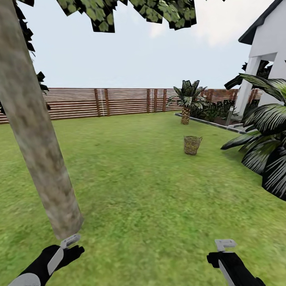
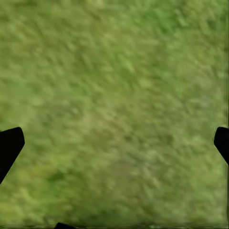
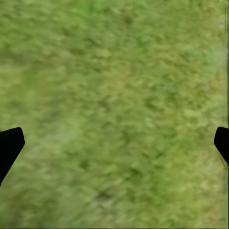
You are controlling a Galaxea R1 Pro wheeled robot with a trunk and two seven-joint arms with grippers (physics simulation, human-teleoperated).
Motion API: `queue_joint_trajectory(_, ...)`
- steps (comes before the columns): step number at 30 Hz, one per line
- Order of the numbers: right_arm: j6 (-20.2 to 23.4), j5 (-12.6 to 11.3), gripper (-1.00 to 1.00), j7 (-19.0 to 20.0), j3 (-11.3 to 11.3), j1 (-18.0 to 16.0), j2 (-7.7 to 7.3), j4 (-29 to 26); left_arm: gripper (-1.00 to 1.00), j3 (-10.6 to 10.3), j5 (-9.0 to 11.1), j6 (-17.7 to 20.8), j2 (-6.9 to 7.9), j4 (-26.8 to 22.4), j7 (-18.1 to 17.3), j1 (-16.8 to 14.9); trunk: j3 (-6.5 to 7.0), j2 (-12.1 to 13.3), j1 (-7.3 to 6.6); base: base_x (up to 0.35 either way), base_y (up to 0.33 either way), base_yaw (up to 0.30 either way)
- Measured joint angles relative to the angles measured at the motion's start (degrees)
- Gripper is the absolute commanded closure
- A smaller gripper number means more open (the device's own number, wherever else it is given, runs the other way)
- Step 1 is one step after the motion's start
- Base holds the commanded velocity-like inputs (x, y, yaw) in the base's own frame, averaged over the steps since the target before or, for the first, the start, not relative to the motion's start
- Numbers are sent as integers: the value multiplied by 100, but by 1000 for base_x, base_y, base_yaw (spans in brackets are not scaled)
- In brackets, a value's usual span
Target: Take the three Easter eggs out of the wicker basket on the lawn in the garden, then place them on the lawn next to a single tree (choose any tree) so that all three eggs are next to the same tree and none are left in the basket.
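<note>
Both grippers, left (image 1: 70,240) and right (image 1: 225,244), hang low over the lawn (image 1: 151,206), fingers spread wide with nothing but grass between them. The wicker basket (image 1: 192,145) stands well beyond the fingertips, while the tree (image 1: 37,147) trunk rises just past the left gripper.

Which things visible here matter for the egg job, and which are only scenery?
Job:
wicker basket, standing on the lawn
tree, trunk close by the left gripper
right gripper, open over grass

Scenery:
wooden fence
short palm
white house
</note>
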Motion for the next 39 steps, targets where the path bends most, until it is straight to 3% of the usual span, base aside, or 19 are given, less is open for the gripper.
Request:
queue_joint_trajectory(5, 41, 32, -100, -5, 18, 0, 12, -75, -100, -4, -161, 422, -5, -79, 0, 0, 0, 0, 0, 338, -65, 0)
queue_joint_trajectory(6, 187, 42, -100, -12, 21, 0, 36, -83, -100, 2, -526, 523, -21, -92, -2, 0, 0, 0, 0, 338, -38, 0)
queue_joint_trajectory(8, 242, 24, -100, -13, 0, 0, 2, -86, -100, 17, -624, 548, -15, -89, -7, 0, 0, 0, 0, 331, -92, 0)
queue_joint_trajectory(15, 660, 36, -100, -30, -17, 0, -43, -93, -100, 19, -672, 771, -22, -32, 0, 0, 0, 0, 0, 321, -126, 0)
queue_joint_trajectory(30, 678, 43, -100, -31, -25, 0, -65, -120, -100, 19, -678, 772, -44, -29, 16, 0, 0, 0, 0, 321, -117, 0)
queue_joint_trajectory(39, 678, 26, -100, -30, -26, 0, -99, -247, -100, 16, -681, 762, -245, -16, 5, 0, 0, 0, 0, 322, -109, 0)
